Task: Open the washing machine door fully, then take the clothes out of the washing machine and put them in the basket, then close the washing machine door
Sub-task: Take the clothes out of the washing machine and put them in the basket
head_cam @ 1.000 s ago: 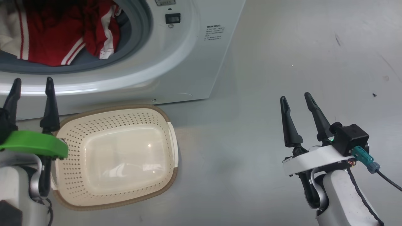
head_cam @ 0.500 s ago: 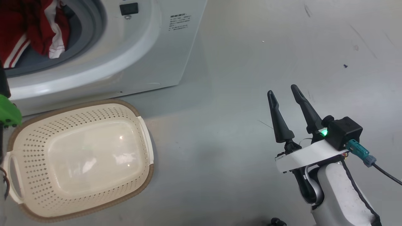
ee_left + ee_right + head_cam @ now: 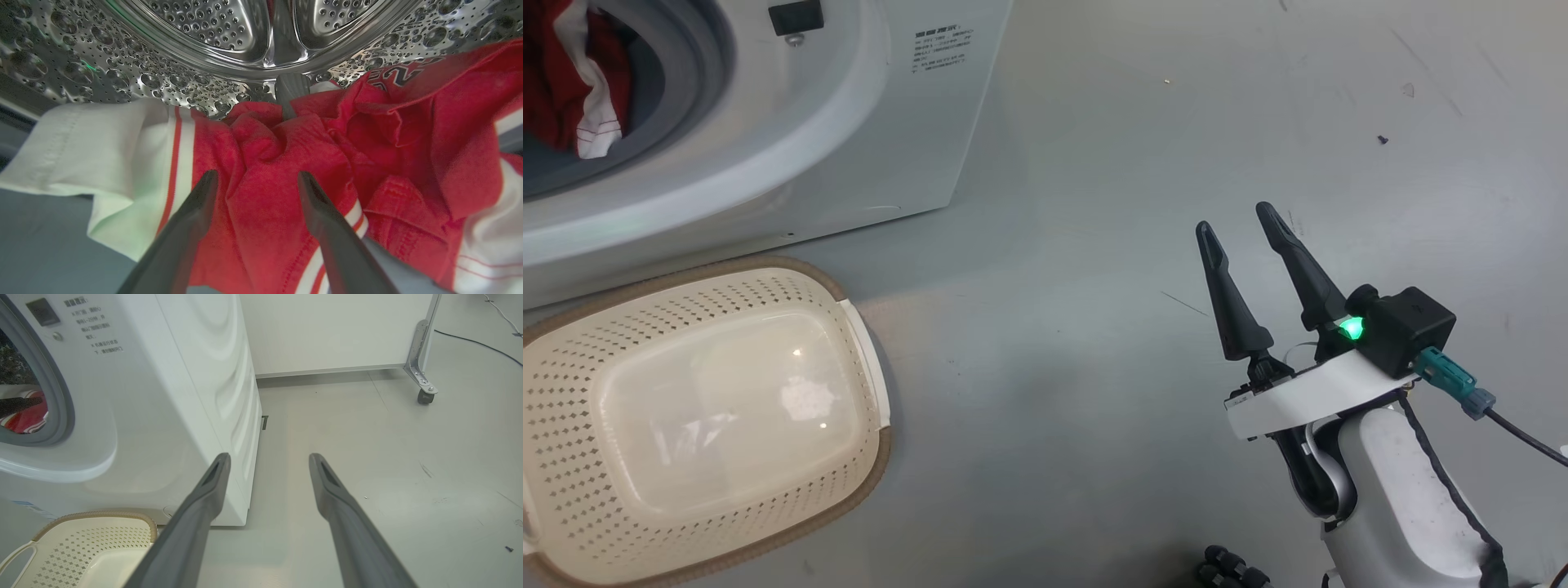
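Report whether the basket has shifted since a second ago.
No. The basket lies equally close to the front of the washing machine; the head camera turned instead.

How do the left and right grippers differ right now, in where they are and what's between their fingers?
The left gripper is at the steel drum, pointing into the red clothes; the right gripper hangs over bare floor beside the washing machine. Red cloth shows between the left gripper's fingers; floor shows between the right gripper's. Both stand open, gripping nothing.
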Robot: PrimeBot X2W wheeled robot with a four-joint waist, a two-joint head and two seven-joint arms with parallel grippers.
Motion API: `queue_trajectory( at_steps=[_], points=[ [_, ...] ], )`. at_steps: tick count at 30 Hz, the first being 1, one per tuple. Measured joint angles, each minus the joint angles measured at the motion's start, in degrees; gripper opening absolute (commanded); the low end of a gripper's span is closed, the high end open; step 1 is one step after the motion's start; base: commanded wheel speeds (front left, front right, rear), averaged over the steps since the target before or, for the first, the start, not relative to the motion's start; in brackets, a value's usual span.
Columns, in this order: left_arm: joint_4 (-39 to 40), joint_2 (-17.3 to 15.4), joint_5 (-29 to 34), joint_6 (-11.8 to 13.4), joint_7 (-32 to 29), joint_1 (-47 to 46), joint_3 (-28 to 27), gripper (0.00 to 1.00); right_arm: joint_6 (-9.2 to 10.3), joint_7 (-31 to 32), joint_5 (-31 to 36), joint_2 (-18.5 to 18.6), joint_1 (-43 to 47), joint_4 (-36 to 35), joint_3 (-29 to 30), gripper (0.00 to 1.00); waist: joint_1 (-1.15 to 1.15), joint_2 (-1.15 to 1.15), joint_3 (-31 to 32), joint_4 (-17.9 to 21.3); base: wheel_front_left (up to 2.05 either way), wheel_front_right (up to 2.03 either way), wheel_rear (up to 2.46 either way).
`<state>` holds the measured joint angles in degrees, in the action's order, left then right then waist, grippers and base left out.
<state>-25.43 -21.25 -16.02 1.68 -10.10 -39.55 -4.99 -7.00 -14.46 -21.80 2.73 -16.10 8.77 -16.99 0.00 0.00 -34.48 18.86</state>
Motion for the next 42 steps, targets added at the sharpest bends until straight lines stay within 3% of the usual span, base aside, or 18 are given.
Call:
queue_trajectory(
  at_steps=[26,27,28,30,42],
  points=[
    [-10.59,-1.65,2.53,1.12,-4.46,-8.65,1.75,1.00,0.00,0.00,-2.87,-0.07,-1.07,0.22,-1.88,1.00,0.00,0.00,-1.23,1.09,0.00,0.00,0.00],
    [-10.95,-1.66,2.53,1.12,-4.46,-8.94,1.83,0.90,0.00,0.00,-2.87,-0.07,-1.07,0.22,-1.88,1.00,0.00,0.00,-1.24,1.10,0.00,0.00,0.00],
    [-11.22,-1.66,2.53,1.12,-4.47,-9.15,1.93,0.54,0.00,0.00,-2.87,-0.07,-1.07,0.23,-1.88,1.00,0.00,0.00,-1.25,1.10,0.00,0.00,0.00],
    [-11.67,-1.65,2.53,1.11,-4.54,-9.54,2.22,0.00,0.00,0.00,-2.87,-0.07,-1.08,0.23,-1.88,1.00,0.00,0.00,-1.25,1.09,0.00,0.00,0.00],
    [-14.52,-0.62,2.93,0.98,-2.19,-10.94,3.27,0.00,0.00,0.00,-2.79,-0.09,-1.37,0.88,-0.96,1.00,0.00,0.00,-0.56,0.45,0.00,0.00,0.00]
  ],
)
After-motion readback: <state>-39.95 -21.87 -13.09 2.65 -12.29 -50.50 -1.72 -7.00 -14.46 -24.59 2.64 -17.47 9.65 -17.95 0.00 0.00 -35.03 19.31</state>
